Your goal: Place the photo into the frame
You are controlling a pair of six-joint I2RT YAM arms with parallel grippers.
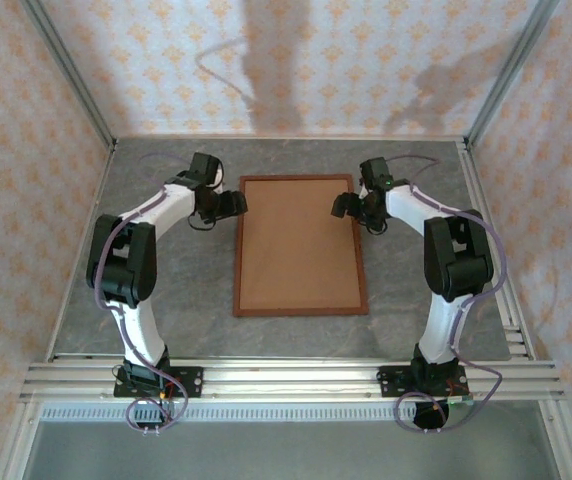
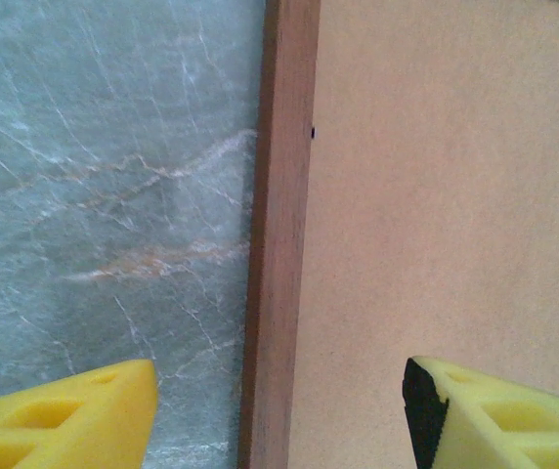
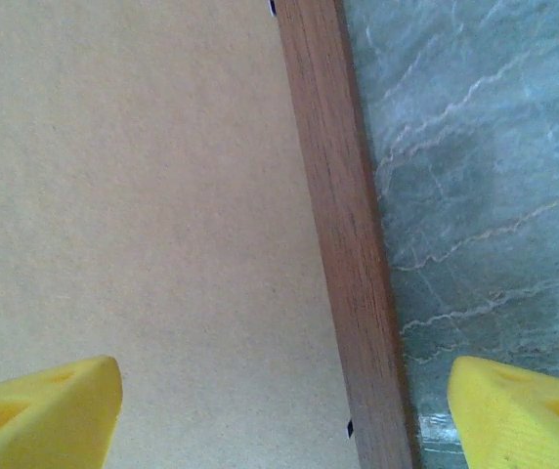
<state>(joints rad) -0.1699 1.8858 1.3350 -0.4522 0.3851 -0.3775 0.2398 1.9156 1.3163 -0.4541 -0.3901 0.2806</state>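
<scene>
Straddling the far side rails of the thin reddish-brown wooden frame [image 1: 238, 270], left gripper [image 2: 279, 391] and right gripper [image 3: 284, 381] stood open, empty. Inside lay plain brown cardboard backing [image 1: 299, 245]; closing level on both rails seemed wisest.

So the frame [image 2: 278, 244] is reddish-brown wood, fine straight grain, more of a satin finish than a gloss. The board [image 1: 299, 245] sitting in it looks like tan cardboard or fibreboard, totally matt with a faint speckle. The table [image 1: 196, 300] is a smooth grey-green marble look with pale veins and a slight sheen. The left fingers [image 2: 60, 425] and right fingers [image 3: 519, 415] are matt yellow plastic. The rails [image 1: 296, 378] up front are bare ribbed aluminium.
</scene>
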